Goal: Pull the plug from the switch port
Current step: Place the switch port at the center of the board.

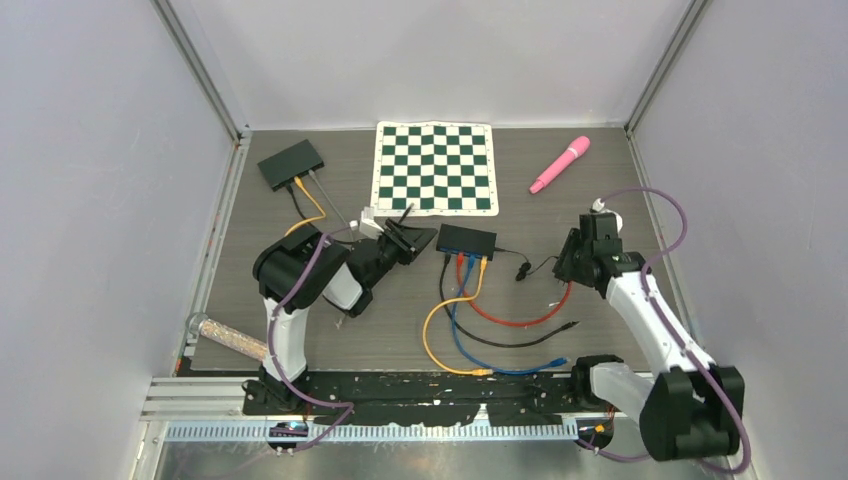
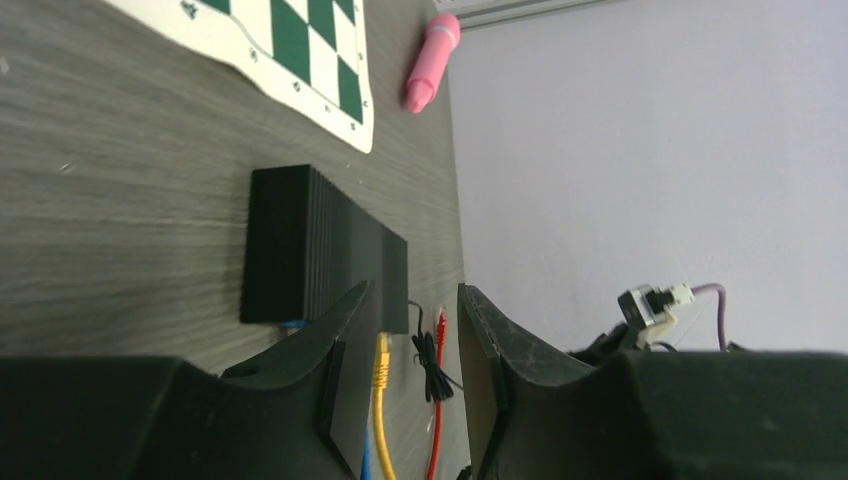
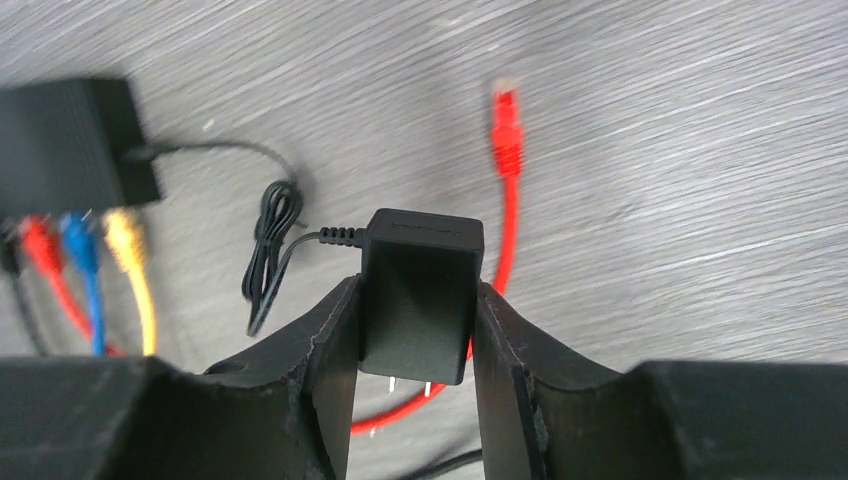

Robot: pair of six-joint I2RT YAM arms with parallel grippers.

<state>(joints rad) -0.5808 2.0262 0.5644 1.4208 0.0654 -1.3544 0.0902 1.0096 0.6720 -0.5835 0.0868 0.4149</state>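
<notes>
The black switch (image 1: 466,240) lies mid-table with black, red (image 3: 38,240), blue (image 3: 78,243) and yellow (image 3: 124,236) plugs in its near side. My left gripper (image 1: 410,238) is open and empty at the switch's left end. In the left wrist view the switch (image 2: 320,245) and yellow plug (image 2: 381,365) lie just ahead of the left gripper (image 2: 410,340). My right gripper (image 1: 572,262) is shut on a black power adapter (image 3: 420,260), held off the table. The adapter's thin cord (image 3: 270,250) runs to the switch's side (image 3: 65,145).
A second black switch (image 1: 291,163) with cables sits back left. A chessboard mat (image 1: 435,167) and a pink microphone (image 1: 560,164) lie at the back. Red (image 1: 515,322), blue, yellow and black cables loop over the near table; a loose red plug (image 3: 505,115) lies beyond the adapter.
</notes>
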